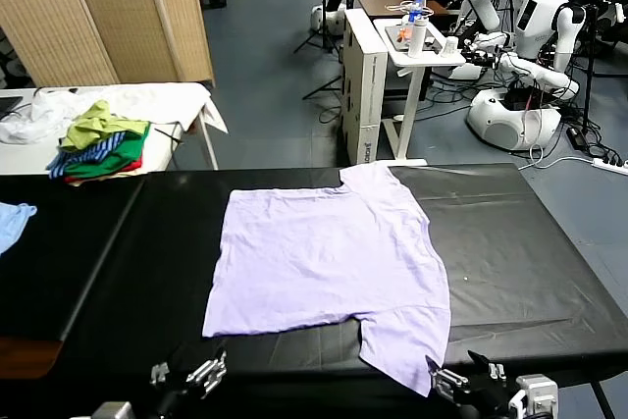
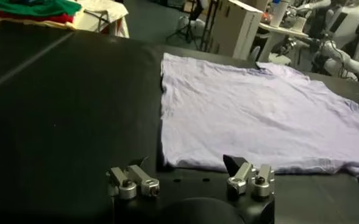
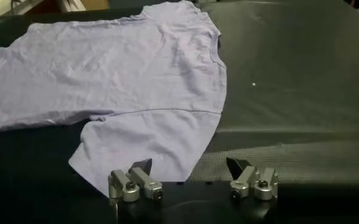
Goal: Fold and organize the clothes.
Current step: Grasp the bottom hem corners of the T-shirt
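Note:
The pale lavender T-shirt lies spread flat on the black table, plain face up, its collar toward the right and one sleeve hanging near the front edge. It also shows in the left wrist view and the right wrist view. My left gripper is open and empty at the front edge, just short of the shirt's near hem corner; it shows in its own view. My right gripper is open and empty at the front edge beside the near sleeve; it shows in its own view.
A pile of green, yellow, striped and red clothes lies on a white table at the back left. A light blue cloth lies at the black table's left edge. Other robots and a white cart stand beyond the table.

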Tool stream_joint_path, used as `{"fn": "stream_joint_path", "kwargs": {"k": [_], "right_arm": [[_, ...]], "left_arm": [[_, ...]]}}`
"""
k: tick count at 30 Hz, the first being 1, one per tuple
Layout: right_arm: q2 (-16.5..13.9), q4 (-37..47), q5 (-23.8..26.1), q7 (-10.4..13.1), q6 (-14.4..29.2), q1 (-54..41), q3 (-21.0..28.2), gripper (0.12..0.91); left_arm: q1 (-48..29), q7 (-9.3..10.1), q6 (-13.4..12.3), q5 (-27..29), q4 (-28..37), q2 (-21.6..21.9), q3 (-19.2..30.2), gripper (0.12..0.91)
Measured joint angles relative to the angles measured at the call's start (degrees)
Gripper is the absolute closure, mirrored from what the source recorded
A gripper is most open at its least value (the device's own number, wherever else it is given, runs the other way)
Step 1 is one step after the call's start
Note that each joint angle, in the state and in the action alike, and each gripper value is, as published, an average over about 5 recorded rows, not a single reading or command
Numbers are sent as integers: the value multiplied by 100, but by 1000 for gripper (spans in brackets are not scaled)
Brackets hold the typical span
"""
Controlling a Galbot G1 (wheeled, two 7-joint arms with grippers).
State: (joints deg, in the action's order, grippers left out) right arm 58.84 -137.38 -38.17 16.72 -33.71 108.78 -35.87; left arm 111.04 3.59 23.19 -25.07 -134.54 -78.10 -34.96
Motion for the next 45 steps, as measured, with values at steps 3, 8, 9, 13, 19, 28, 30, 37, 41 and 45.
{"fn": "stream_joint_path", "kwargs": {"k": [3, 8, 9, 13, 19, 28, 30, 37, 41, 45], "right_arm": [[30, 39, 9, 0, -5, -18, 29, 118], [95, 105, 16, 3, -26, -26, 78, 154], [105, 120, 16, 4, -27, -28, 82, 182], [135, 188, 16, 3, -30, -44, 97, 336], [177, 225, 16, -8, -37, -39, 142, 640], [186, 252, 10, -37, -40, -14, 154, 885], [183, 230, 9, -37, -40, 16, 145, 886], [121, -12, -3, 72, -62, 265, 34, 886], [102, -225, -13, 173, -76, 518, -45, 886], [93, -376, -24, 202, -77, 736, -73, 886]], "left_arm": [[-85, 32, 9, -34, 79, -11, 12, 123], [-298, 77, -11, -87, 313, -21, 30, 123], [-338, 84, -17, -94, 362, -20, 29, 123], [-459, 111, -34, -124, 515, -7, 20, 123], [-529, 118, -42, -134, 621, -3, 29, 228], [-532, 117, -69, -129, 652, -6, 35, 594], [-528, 117, -76, -126, 652, -7, 35, 679], [-448, 121, -94, -86, 582, -43, 43, 837], [-348, 173, -96, -20, 479, -67, 41, 883], [-136, 227, -105, 23, 303, -76, 8, 884]]}}
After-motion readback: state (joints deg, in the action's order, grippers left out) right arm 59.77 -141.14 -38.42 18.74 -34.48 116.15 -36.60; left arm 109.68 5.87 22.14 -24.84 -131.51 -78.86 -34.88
